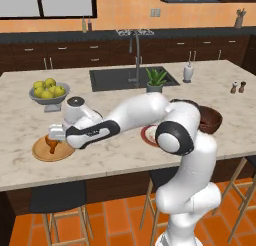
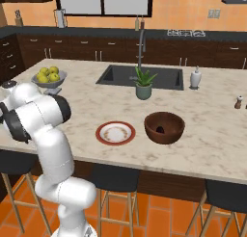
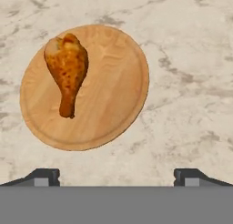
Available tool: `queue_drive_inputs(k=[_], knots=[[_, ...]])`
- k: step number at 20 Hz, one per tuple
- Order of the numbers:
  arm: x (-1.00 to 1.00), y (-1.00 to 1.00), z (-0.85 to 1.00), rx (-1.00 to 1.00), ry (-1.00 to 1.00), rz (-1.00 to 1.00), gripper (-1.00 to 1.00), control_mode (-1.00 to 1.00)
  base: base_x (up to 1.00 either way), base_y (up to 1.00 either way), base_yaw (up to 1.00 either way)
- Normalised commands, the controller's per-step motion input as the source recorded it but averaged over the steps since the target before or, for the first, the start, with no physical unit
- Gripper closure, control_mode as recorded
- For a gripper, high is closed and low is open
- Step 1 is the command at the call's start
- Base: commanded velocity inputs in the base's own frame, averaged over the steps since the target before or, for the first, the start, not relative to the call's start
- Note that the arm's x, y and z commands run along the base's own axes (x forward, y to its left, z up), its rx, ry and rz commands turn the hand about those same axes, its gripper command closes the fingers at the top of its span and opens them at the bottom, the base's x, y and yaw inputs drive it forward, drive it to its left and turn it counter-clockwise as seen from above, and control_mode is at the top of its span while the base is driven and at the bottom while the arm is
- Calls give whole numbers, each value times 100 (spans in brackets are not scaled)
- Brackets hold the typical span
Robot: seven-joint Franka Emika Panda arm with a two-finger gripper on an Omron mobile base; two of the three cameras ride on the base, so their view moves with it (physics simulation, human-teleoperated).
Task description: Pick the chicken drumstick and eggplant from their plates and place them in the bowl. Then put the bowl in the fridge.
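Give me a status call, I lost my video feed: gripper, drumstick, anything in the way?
Gripper open, empty, above the wooden plate. Chicken drumstick lying on that plate, not gripped. Nothing between gripper and drumstick.

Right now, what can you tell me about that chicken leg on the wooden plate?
The chicken drumstick is a small cooked piece with orange-brown, speckled skin, fat and rounded at one end and narrowing to a thin bone end. It lies flat on the round tan wooden plate, off to one side of it rather than in the middle, and is much smaller than the plate. Nothing but the plate touches it; the fingers stand wide apart above the counter, clear of it.
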Motion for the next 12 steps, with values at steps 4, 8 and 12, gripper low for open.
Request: queue_drive_inputs(k=[4,8,12], knots=[[41,89,-21,0,5,2,-100,-100,0,0,0],[11,52,0,-4,9,0,-100,-100,0,0,0],[17,0,-4,-6,7,0,-100,-100,0,0,0]])
